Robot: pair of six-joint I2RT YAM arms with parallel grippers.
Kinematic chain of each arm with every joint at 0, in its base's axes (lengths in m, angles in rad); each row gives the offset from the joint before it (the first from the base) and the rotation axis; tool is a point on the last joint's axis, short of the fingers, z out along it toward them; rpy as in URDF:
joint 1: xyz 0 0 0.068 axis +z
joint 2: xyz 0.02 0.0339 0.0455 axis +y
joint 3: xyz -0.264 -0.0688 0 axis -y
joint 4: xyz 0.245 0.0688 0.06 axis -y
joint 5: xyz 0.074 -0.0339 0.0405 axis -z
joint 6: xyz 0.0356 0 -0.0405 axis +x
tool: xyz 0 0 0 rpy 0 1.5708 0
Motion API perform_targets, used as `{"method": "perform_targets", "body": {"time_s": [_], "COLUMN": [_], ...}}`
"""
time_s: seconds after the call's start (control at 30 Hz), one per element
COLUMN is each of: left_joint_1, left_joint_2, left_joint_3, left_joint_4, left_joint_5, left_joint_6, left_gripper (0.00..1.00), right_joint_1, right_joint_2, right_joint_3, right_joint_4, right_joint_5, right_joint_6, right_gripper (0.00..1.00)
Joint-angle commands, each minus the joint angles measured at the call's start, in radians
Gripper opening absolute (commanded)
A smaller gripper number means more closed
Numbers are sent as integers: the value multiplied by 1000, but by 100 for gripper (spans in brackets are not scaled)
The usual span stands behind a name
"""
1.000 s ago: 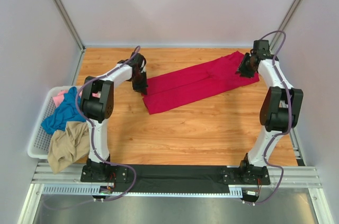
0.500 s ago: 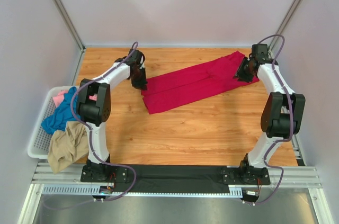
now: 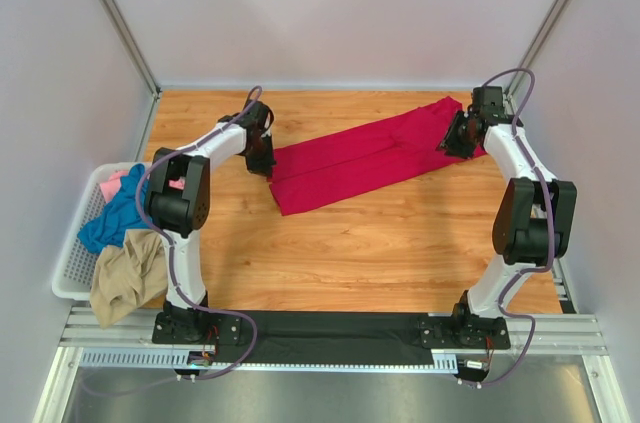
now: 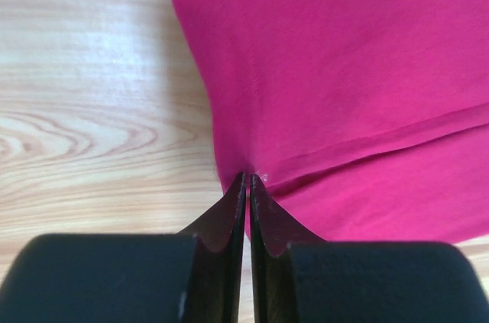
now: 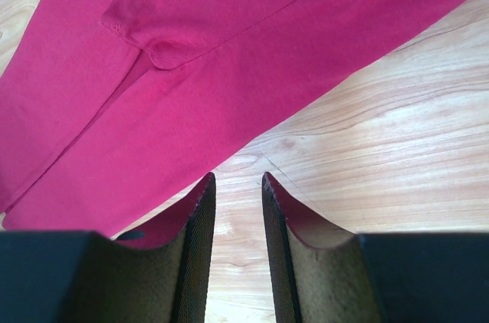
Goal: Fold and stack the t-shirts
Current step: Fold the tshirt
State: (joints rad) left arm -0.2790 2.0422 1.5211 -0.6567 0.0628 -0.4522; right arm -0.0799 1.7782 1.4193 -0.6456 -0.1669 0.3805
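A wooden surface (image 3: 380,243) is seen from above, with two white robot arms reaching away from the near edge. A crimson t-shirt (image 3: 370,158) lies flat on the surface, folded into a long narrow band. It runs on a slant from the middle left up toward the far right corner.

The left gripper (image 3: 262,158) is at the band's left end. In the left wrist view, the left gripper (image 4: 248,178) has its jaws pressed together on the hemmed edge of the crimson t-shirt (image 4: 344,71). The cloth puckers slightly toward the tips, and bare wood lies to the left of them.

The right gripper (image 3: 455,138) is at the band's far right end. In the right wrist view, the right gripper (image 5: 237,178) has its jaws a narrow gap apart, with bare wood showing between them. The tips sit at the edge of the crimson t-shirt (image 5: 191,71), which spreads away from them with a sleeve folded across its top layer.

At the left edge of the surface stands a white lattice basket (image 3: 70,253). It holds a teal t-shirt (image 3: 115,218), a pink t-shirt (image 3: 112,183) at the far end and a tan t-shirt (image 3: 130,278) that spills over the near rim.
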Motion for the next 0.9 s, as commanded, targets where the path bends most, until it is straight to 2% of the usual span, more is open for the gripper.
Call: {"method": "perform_targets", "body": {"time_s": [0.0,0.27,0.5,0.53,0.57,0.67,0.87], "left_joint_1": [1,1,1,1,1,4,20], "left_joint_2": [18,-8,-99,-91,-80,-27,101], "left_joint_3": [-33,-50,63,86,109,171,350], "left_joint_4": [22,6,-34,-53,-58,-47,-112], "left_joint_5": [2,11,16,8,-1,-44,-58], "left_joint_6": [-29,-45,-8,16,38,125,294], "left_gripper": [9,12,30,31,39,49,50], "right_joint_1": [3,6,23,26,29,34,34], "right_joint_2": [-34,-77,-154,-164,-175,-223,-315], "right_joint_3": [-5,-14,-86,-98,-126,-180,-250], "right_joint_4": [31,6,3,6,6,21,38], "right_joint_5": [-9,-3,-32,-37,-40,-63,-92], "right_joint_6": [15,12,11,11,12,40,52], "right_gripper": [33,33,33,33,33,33,33]}}
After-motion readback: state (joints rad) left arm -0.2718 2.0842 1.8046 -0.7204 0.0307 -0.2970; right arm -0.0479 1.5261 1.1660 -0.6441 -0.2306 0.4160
